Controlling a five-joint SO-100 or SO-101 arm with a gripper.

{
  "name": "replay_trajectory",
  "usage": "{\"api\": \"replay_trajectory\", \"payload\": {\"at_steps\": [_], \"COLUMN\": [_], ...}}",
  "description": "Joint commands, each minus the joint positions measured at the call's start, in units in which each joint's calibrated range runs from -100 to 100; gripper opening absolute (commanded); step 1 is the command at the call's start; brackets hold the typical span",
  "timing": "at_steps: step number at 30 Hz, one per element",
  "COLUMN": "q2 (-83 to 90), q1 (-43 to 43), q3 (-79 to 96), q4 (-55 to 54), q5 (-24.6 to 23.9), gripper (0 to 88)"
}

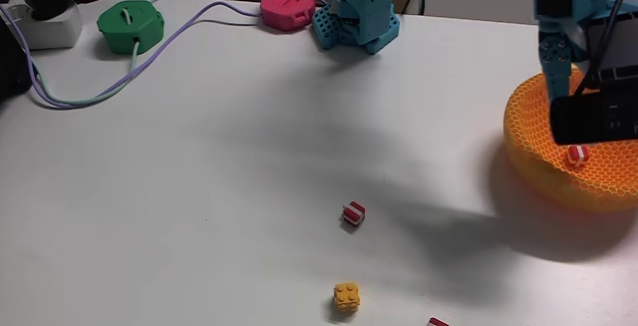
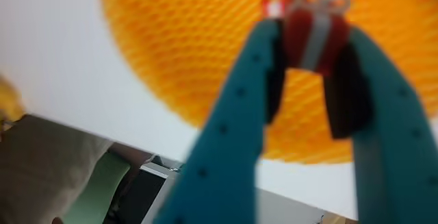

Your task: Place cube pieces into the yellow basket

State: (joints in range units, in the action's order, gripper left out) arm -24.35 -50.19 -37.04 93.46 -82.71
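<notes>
Gripping one small red cube piece with a white band point(image 2: 315, 35), the teal two-finger gripper point(image 2: 311, 66) has its jaws closed on it above the orange-yellow honeycomb-mesh basket point(image 1: 528, 152). A second banded cube point(image 1: 576, 155) lies inside the basket. Two more lie on the white table point(image 1: 199, 186), one mid-table point(image 1: 354, 212) and one at the near edge point(image 1: 437, 322), besides one yellow cube point(image 1: 346, 297).

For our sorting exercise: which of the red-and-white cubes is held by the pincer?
The cube clamped between the teal pincer above the yellow basket; another lies inside the basket, others on the table.
</notes>
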Motion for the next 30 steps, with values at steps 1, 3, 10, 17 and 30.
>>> {"api": "replay_trajectory", "payload": {"at_steps": [1,3,10,17,30], "q2": [2.19,2.85,3.42,3.70,3.61], "q1": [-1.44,-1.81,-3.02,8.72,41.81], "q3": [-1.04,-1.04,-0.37,3.39,14.08], "q4": [0.90,0.98,-0.93,-0.75,-3.27], "q5": [-0.05,1.86,4.84,18.41,45.27], "gripper": [11.4,17.5,27.7,27.6,25.5]}}
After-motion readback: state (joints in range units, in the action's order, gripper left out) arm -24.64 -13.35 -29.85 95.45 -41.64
